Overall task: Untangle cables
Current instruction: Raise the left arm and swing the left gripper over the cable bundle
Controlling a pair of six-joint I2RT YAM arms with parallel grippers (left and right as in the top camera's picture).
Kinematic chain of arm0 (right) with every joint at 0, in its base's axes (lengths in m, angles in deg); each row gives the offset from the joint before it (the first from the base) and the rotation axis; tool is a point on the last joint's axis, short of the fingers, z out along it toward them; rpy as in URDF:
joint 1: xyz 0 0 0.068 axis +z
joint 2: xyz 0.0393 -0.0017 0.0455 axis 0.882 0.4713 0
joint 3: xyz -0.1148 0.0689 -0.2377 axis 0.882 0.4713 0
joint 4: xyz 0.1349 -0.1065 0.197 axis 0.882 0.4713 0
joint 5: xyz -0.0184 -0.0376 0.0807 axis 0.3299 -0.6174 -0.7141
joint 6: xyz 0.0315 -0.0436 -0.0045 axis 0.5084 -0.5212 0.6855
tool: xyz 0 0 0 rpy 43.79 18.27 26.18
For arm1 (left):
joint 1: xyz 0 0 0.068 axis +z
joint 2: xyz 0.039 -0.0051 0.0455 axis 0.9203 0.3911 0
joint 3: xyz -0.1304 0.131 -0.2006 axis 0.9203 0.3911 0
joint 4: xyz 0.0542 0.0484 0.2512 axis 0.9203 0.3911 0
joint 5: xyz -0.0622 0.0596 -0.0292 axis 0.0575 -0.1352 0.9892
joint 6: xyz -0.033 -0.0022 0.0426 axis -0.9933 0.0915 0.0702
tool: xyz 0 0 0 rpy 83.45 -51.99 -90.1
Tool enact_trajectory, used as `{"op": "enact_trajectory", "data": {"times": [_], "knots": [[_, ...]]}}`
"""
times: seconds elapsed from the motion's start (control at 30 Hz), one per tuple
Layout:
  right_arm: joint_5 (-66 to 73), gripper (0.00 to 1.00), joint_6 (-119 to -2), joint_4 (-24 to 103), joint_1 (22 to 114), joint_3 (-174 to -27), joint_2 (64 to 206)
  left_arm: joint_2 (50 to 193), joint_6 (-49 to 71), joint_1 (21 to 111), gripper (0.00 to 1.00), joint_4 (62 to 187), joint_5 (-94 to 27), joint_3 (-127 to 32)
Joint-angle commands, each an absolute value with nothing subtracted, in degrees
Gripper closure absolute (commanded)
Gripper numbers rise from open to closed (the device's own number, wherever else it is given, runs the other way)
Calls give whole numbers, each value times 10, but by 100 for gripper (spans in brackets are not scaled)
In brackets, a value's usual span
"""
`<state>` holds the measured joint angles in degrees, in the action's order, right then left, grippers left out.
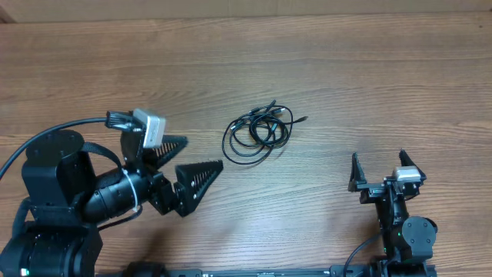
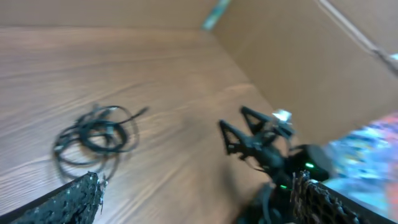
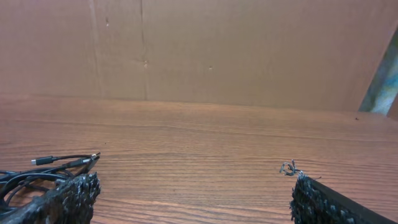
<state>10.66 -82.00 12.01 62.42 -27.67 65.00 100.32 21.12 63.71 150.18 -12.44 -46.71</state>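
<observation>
The cables [image 1: 257,132] are seen coiled in a tangle, seemingly untouched, at mid-table [image 1: 384,69]. The left gripper [image 1: 204,152] is held high above the table, fingers spread apart. The right gripper [image 1: 378,163] is parked lower and nearer to the cables, likewise spread wide.

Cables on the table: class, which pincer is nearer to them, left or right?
Right. The open left pincer sits high up to one side of the cables, not touching them; the open right pincer stands lower and nearer on their other side.
</observation>
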Motion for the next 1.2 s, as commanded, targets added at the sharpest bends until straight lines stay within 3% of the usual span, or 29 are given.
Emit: {"op": "enact_trajectory", "data": {"times": [0.0,0.2,0.47,0.83,1.17], "knots": [[112,0,-822,117,629,-271,644,1000,194,639,0,1497,-59,-483],[112,0,-822,117,629,-271,644,1000,171,631,0,1500,-79,-484],[112,0,-822,117,629,-271,644,1005,145,561,0,1516,-220,-488],[112,0,-822,117,629,-271,644,1149,141,424,0,1702,-455,-623],[112,0,-822,117,629,-271,644,1241,140,401,1,1723,-464,-636]]}}
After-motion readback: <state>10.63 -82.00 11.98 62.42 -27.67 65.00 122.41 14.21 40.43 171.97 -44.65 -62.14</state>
